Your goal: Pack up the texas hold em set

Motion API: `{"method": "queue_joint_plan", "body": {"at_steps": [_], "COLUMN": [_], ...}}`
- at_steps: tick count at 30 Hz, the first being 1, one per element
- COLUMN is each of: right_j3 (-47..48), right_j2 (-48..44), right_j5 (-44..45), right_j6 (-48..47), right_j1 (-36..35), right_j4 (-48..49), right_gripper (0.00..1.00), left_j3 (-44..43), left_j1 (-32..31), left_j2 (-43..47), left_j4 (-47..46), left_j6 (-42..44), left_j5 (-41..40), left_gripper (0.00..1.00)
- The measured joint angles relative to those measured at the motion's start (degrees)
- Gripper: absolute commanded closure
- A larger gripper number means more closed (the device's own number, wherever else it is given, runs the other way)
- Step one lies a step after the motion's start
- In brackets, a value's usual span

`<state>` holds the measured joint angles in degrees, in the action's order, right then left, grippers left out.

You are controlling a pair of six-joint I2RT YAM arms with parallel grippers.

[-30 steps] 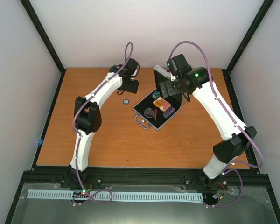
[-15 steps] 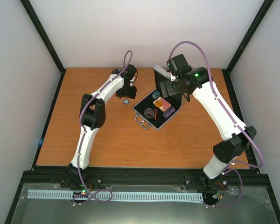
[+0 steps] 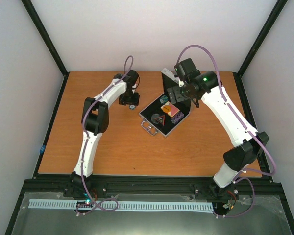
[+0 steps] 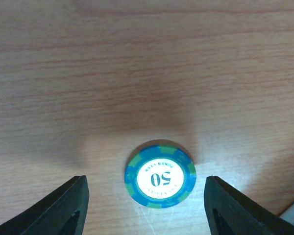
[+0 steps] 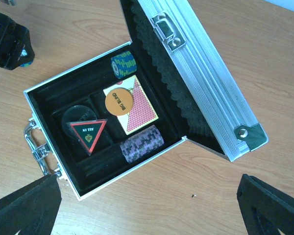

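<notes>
A blue-green poker chip (image 4: 160, 180) marked 50 lies flat on the wood table, left of the case. My left gripper (image 4: 145, 182) is open and straddles it, with a gap on each side; the same chip (image 3: 132, 105) peeks out beside that gripper (image 3: 128, 100) in the top view. The silver case (image 5: 196, 73) lies open, its black tray (image 3: 156, 108) holding a blue-green chip stack (image 5: 123, 63), a purple chip stack (image 5: 141, 143), the card pack (image 5: 139, 112), an orange disc (image 5: 118, 101) and a black-red triangle (image 5: 88, 133). My right gripper (image 5: 148, 196) hangs open over the case's hinged side.
The case's metal handle (image 5: 36, 147) sticks out toward the table's middle. Its raised lid (image 3: 170, 82) stands under the right wrist. Black frame posts (image 3: 44, 39) and white walls close in the table on three sides.
The left arm has folded in and brought its gripper down and left, from beside the chip to over it. The right arm and the case have not moved.
</notes>
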<state>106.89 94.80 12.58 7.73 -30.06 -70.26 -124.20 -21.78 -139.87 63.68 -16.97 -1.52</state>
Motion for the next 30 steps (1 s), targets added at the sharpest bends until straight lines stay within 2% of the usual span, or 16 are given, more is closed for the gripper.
{"method": "queue_joint_plan", "body": {"at_steps": [12,18,24,30], "right_j3": [0.0,0.0,0.0,0.0], "right_j2": [0.0,0.0,0.0,0.0], "right_j5": [0.0,0.0,0.0,-0.2], "right_j6": [0.0,0.0,0.0,0.0], "right_j1": [0.0,0.0,0.0,0.0], "right_j4": [0.0,0.0,0.0,0.0], "right_gripper": [0.00,0.00,0.00,0.00], "left_j3": [-0.1,-1.6,-0.9,4.3], "left_j1": [0.2,0.2,-0.4,-1.3], "left_j2": [-1.5,-2.5,-2.4,0.2], "left_j4": [-1.2,-1.1,-1.6,-5.6], "left_j6": [-0.4,-0.4,0.0,0.4], "left_j5": [0.9,0.8,-0.2,-1.9], "left_gripper": [0.38,0.46,0.46,0.43]}}
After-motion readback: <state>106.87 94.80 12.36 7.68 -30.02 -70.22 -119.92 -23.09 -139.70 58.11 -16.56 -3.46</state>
